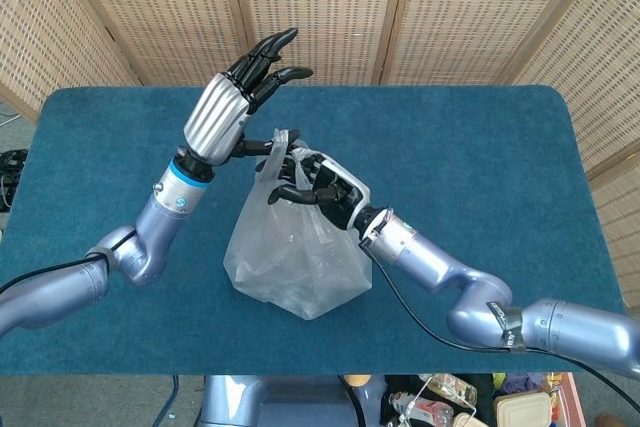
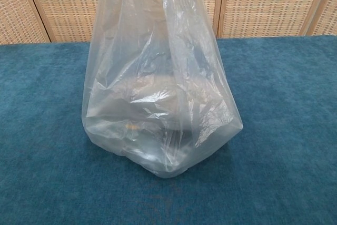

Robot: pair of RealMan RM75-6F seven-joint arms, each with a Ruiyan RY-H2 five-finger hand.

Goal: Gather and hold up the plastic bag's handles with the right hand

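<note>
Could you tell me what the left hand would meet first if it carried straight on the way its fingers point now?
Probably nothing on the table: the left hand, open, points up and away over the table's far edge, so the wicker screen behind seems next, though depth is unclear.

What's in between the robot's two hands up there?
In the head view, the plastic bag's gathered handles stick up between them. The right hand grips them; the left hand hovers just beside, fingers spread.

Plastic bag (image 2: 158, 104) on table (image 2: 284, 130)
</note>
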